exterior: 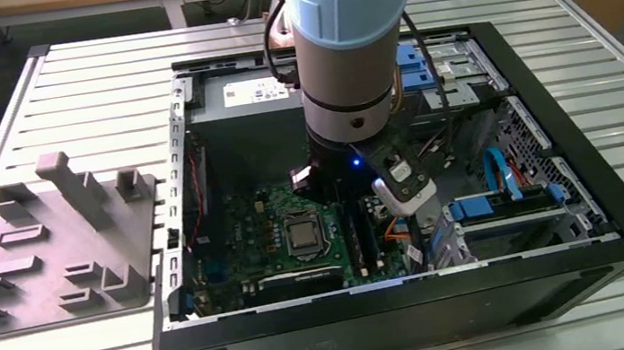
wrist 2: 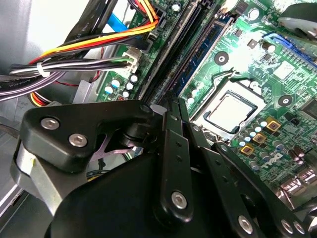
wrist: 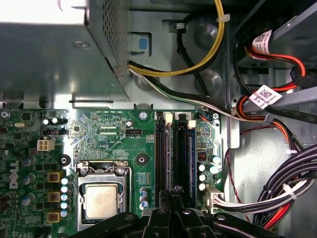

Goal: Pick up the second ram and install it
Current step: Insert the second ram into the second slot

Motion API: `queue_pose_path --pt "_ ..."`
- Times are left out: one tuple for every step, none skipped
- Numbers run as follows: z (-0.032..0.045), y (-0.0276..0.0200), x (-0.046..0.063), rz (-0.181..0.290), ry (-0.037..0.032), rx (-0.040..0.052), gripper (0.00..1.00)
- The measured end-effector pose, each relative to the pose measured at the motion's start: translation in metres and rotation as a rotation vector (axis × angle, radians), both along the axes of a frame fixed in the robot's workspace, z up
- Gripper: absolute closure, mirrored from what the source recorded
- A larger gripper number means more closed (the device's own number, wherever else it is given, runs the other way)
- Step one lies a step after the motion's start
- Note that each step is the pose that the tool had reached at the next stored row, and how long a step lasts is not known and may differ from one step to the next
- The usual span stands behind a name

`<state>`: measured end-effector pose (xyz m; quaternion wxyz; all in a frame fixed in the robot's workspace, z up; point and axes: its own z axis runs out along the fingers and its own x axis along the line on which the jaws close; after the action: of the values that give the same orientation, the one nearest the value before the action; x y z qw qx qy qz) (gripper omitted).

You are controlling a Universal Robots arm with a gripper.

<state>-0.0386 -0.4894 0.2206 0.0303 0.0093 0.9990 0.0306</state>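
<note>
My arm [exterior: 346,62] reaches down into the open computer case over the green motherboard [exterior: 259,236]. In the first wrist view my gripper [wrist: 171,194] is shut on the second ram [wrist: 171,158], a thin stick seen edge-on. The ram lies along a slot between two black slot rails [wrist: 161,158]. Whether it is fully seated I cannot tell. Another bluish stick [wrist: 190,158] sits in a slot beside it. In the second wrist view the narrow fingertips [wrist 2: 171,111] are pressed close together, in line with the slot rails [wrist 2: 171,54].
The processor socket [wrist: 101,201] lies beside the slots. Cable bundles [wrist: 277,193] and the case wall crowd the slots' other side. The metal power supply box [wrist: 49,54] stands beyond the board. A grey fixture [exterior: 55,240] rests on the table at the exterior view's left.
</note>
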Motion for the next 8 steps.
queue_pose_path --pt "0.0003 0.0 0.0 0.0 -0.0001 0.0003 0.88" --pt "0.0011 0.0001 0.0 0.0 -0.0002 0.0006 0.88" --pt "0.0022 0.0 0.0 0.0 -0.0001 0.0001 0.88" --pt "0.0033 0.0 0.0 0.0 0.0001 -0.0004 0.88" --pt "0.0041 0.0 0.0 0.0 0.0 -0.001 0.88" --pt "0.0047 0.0 0.0001 0.0 0.0 -0.0023 0.88" --pt "0.0052 0.0 0.0 0.0 0.0 -0.0042 0.88" --pt "0.0055 0.0 0.0 0.0 0.0 -0.0065 0.88"
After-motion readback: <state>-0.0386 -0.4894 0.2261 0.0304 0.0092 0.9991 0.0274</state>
